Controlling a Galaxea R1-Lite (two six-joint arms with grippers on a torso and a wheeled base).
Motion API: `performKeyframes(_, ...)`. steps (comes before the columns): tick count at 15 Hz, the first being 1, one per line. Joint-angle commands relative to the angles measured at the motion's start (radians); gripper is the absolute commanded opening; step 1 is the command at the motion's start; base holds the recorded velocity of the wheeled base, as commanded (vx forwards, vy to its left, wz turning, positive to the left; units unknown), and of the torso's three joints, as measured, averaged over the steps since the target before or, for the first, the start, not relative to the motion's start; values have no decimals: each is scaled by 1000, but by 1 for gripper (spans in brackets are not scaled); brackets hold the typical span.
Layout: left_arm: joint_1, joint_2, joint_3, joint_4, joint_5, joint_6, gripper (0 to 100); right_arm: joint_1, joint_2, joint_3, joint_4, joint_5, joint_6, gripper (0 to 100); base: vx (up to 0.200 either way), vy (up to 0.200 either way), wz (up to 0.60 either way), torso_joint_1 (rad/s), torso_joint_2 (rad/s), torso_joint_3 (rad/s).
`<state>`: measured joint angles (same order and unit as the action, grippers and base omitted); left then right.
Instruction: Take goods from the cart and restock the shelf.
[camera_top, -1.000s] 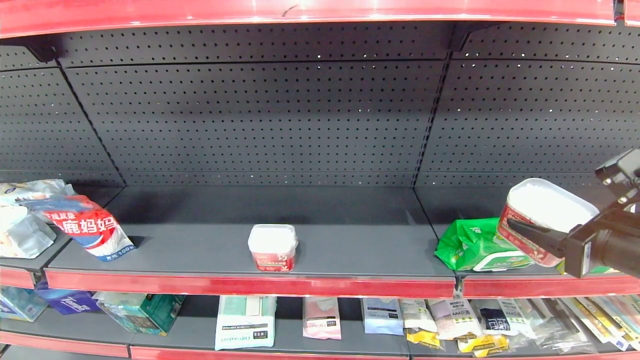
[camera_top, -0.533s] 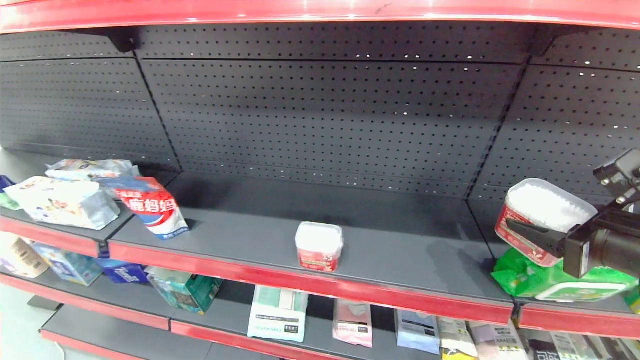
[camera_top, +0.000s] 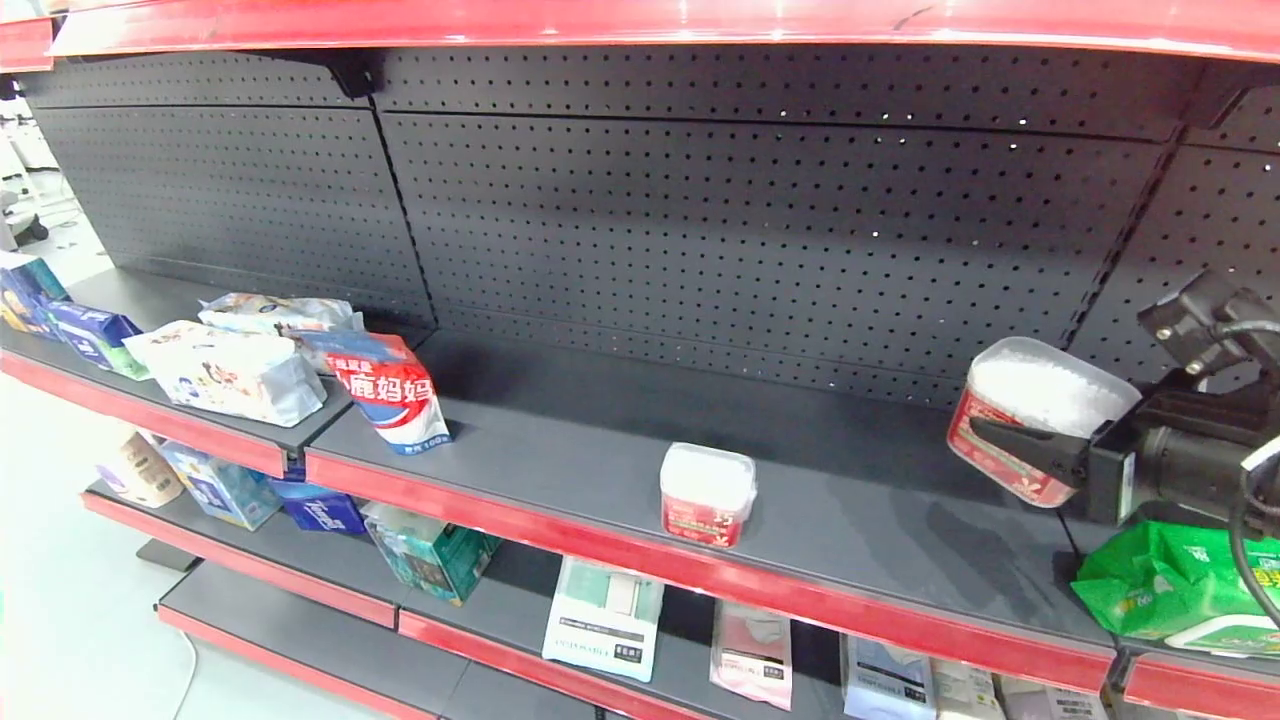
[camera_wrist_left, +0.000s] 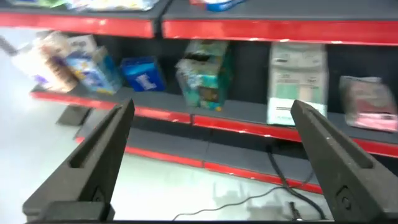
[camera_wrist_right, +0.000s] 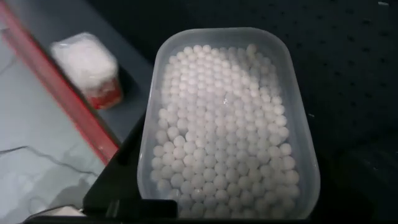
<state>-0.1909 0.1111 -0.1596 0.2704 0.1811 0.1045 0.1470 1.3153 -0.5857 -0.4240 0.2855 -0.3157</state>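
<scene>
Holding 1 swab tub over the middle shelf

The right gripper (camera_top: 1005, 445) is clamped on 1 clear tub (camera_top: 1040, 415) packed with white swab tips and wrapped in a red label. It is held tilted in the air above the right end of the dark shelf board (camera_top: 560, 440), near the pegboard back (camera_top: 700, 220). A 2nd tub (camera_top: 707, 493) of the same kind stands upright on that board, close to its red front edge and well apart from the held one. A green wipes pack (camera_top: 1170, 585) lies on the next board, below the right arm. A red, white and blue bag (camera_top: 392, 395) leans at the board's left end. The left gripper (camera_wrist_left: 211, 107) hangs low, its 2 fingers spread wide, facing the lower shelves (camera_wrist_left: 249, 121) and the floor (camera_wrist_left: 186, 193).
</scene>
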Motion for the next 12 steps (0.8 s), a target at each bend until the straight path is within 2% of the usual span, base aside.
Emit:
performKeyframes(1,1,-11,5,-4,-32,6,100,17,94,-34,-2,49,-5,0,0,0,0,0,0,0)
performKeyframes(2,-1,-11,17,-22,-45,-12,100,29,151,-57,-4,69,-8,0,0,0,0,0,0,0)
performKeyframes(3,-1,-11,64,-111,-72,-69,100,32,186,-74,-15,73,-8,0,0,0,0,0,0,0)
performKeyframes(4,1,-11,97,-183,-77,-98,100,34,202,-78,-25,70,-8,0,0,0,0,0,0,0)
performKeyframes(5,8,-7,160,-326,-32,-126,100,46,232,-80,-73,63,-5,0,0,0,0,0,0,0)
performKeyframes(7,77,-10,155,-304,-5,-131,100,48,262,-82,-105,63,-5,0,0,0,0,0,0,0)
performKeyframes(9,77,-11,157,-309,-9,-161,100,48,272,-89,-105,64,-8,0,0,0,0,0,0,0)
performKeyframes(11,79,-8,155,-303,11,-195,100,54,280,-86,-107,76,3,0,0,0,0,0,0,0)
performKeyframes(12,88,-4,155,-300,15,-198,100,57,283,-83,-107,81,4,0,0,0,0,0,0,0)
